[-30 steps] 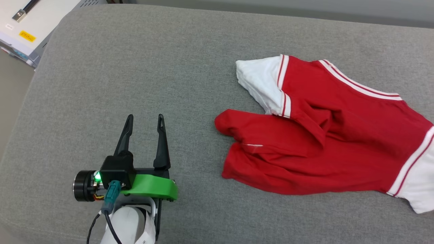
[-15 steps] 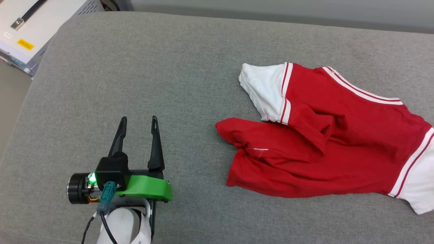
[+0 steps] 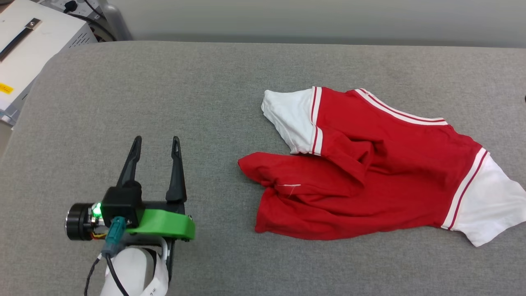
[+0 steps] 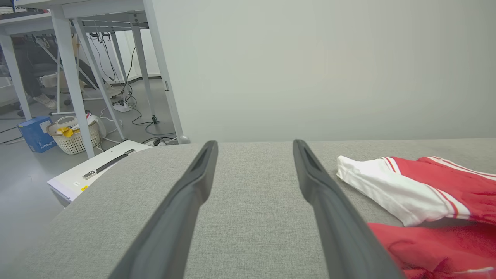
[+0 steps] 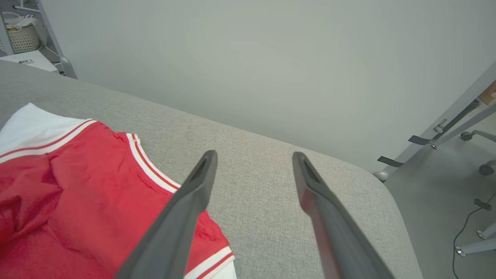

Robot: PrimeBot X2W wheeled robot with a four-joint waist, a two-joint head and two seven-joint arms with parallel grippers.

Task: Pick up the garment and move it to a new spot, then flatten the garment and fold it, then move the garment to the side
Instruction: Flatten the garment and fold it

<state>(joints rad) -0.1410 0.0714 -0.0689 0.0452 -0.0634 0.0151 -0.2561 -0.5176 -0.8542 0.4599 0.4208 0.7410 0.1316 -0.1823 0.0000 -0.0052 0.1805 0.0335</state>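
The garment (image 3: 370,172), a red jersey with white sleeves and striped trim, lies crumpled on the grey cushion (image 3: 205,90) at the centre right of the head view. My left gripper (image 3: 156,142) rests open at the lower left, well to the left of the garment, with nothing between its fingers. The left wrist view has the garment (image 4: 418,193) to the right of the open left gripper (image 4: 254,144). In the right wrist view my right gripper (image 5: 254,155) stands open above the cushion, with the garment (image 5: 77,186) to its left and partly under the left finger (image 5: 182,209).
A white box (image 3: 28,49) sits off the cushion's far left corner. A pale wall runs behind the cushion. Table legs (image 4: 77,77), cables and a basket (image 4: 75,133) stand on the floor to the left. Chair wheels (image 5: 484,166) show on the floor at the right.
The head camera has tilted and turned, so the whole picture has shifted left and down. The garment lies as before. The left gripper stays open in the same pose.
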